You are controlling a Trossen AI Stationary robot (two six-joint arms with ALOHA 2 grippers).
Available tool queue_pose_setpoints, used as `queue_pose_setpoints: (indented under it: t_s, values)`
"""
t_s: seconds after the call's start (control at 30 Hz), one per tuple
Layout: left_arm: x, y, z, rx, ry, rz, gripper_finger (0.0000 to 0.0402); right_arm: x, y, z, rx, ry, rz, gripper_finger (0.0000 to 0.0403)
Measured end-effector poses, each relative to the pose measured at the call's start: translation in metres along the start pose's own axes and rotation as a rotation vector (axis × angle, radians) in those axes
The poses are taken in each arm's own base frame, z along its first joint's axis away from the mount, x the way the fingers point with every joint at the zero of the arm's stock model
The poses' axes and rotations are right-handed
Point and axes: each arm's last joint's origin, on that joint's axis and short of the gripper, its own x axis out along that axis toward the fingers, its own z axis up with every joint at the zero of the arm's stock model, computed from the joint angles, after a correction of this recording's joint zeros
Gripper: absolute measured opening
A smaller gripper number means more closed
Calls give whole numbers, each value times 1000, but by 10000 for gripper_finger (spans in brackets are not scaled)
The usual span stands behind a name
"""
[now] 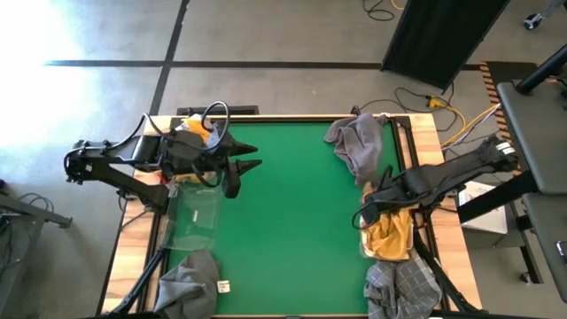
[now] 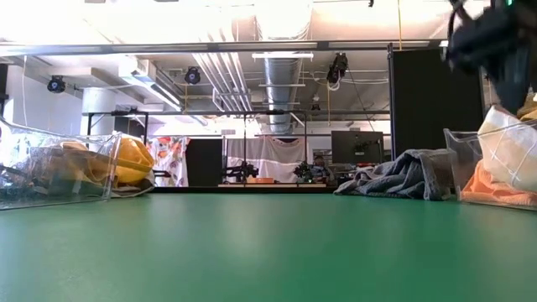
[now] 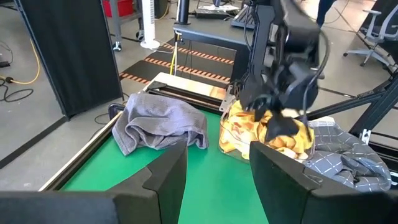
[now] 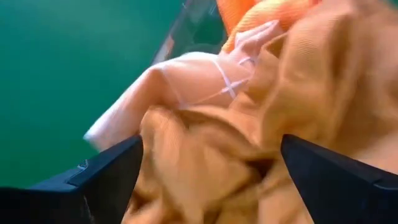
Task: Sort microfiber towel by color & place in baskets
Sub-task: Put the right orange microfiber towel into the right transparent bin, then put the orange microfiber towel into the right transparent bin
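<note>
Now, the left gripper hovers near the worktop's left edge, fingers apart and empty, above a clear basket with a grey towel at the near-left corner. Grey towels lie by the far-right corner. The right gripper, spread wide, dips into the orange towels in the right-edge basket.

No readable text, label, brand or number shows in any view.

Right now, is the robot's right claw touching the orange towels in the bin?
Cannot tell. In the right wrist view the open right gripper sits right over the orange towels, but neither contact nor a gap shows plainly.
</note>
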Motion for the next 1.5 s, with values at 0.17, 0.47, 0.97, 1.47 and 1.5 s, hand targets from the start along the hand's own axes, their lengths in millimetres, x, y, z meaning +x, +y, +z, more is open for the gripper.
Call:
queue_pose_setpoints:
  t_s: [0.17,0.47,0.97,1.47,1.5]
  values:
    - [0,0,-1,-4,9,2,160,-35,-14,0,104,-101,-59,374]
    - [0,1,-4,14,41,8,160,5,-34,1,302,-156,-251,374]
    - [0,1,-5,24,47,10,160,91,-9,14,265,-181,-107,374]
    - [19,70,-11,-146,235,197,160,-32,1,10,115,-209,-35,374]
    - [21,79,-12,-164,256,236,160,-37,3,9,108,-211,-8,374]
